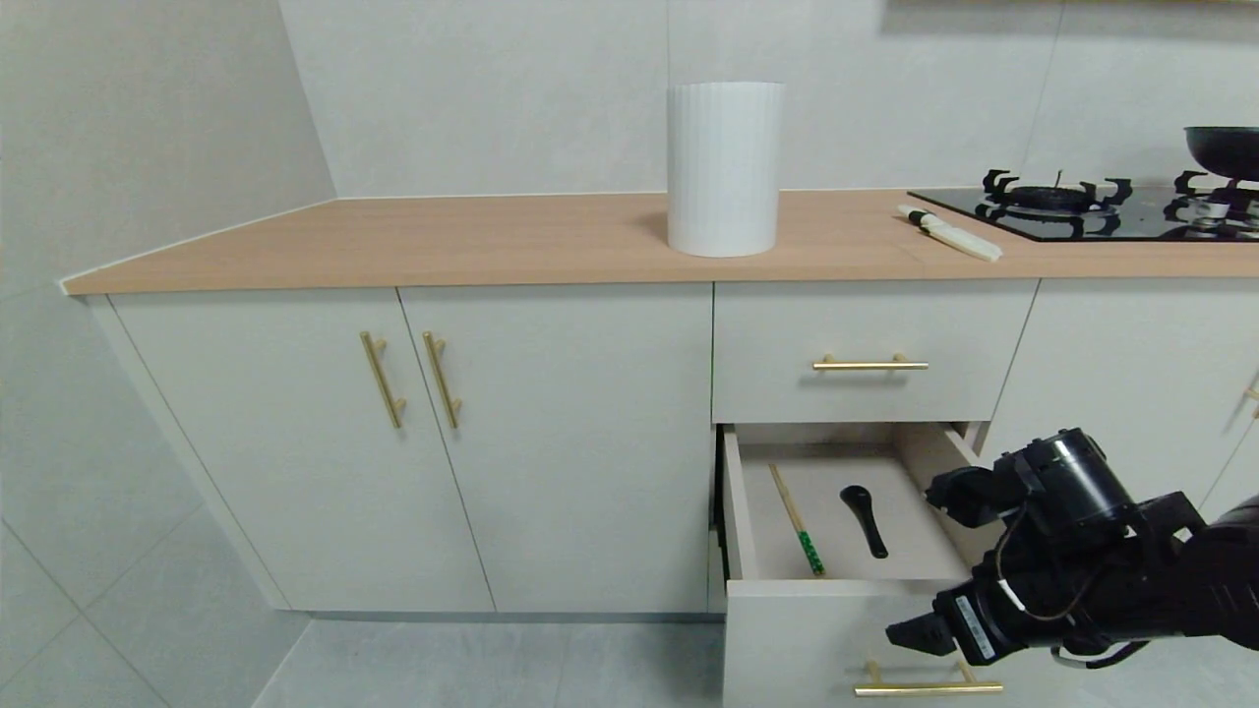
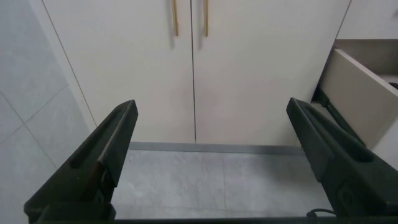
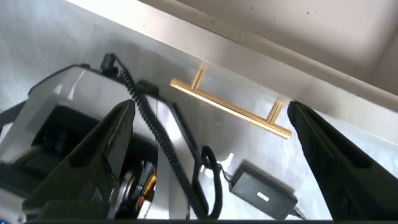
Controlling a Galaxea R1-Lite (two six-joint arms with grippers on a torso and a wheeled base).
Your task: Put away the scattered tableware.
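The lower drawer [image 1: 740,511] stands pulled out under the counter. A pair of wooden chopsticks with green tips [image 1: 797,521] and a black spoon [image 1: 864,519] lie side by side inside it. On the counter a long white utensil with a dark band [image 1: 949,233] lies beside the stove. My right gripper [image 1: 929,562] hangs open at the drawer's front right corner, holding nothing. In the right wrist view its fingers [image 3: 93,162] straddle the drawer front's gold handle [image 3: 230,109] from a distance. My left gripper [image 2: 210,109] is open and empty, low before the double cabinet doors [image 2: 193,62].
A tall white ribbed container [image 1: 725,167] stands mid-counter. A gas hob [image 1: 1092,206] with a dark pan [image 1: 1225,147] is at the right. A shut drawer [image 1: 870,349] sits above the open one. The open drawer's side [image 2: 360,81] juts out beside the left arm.
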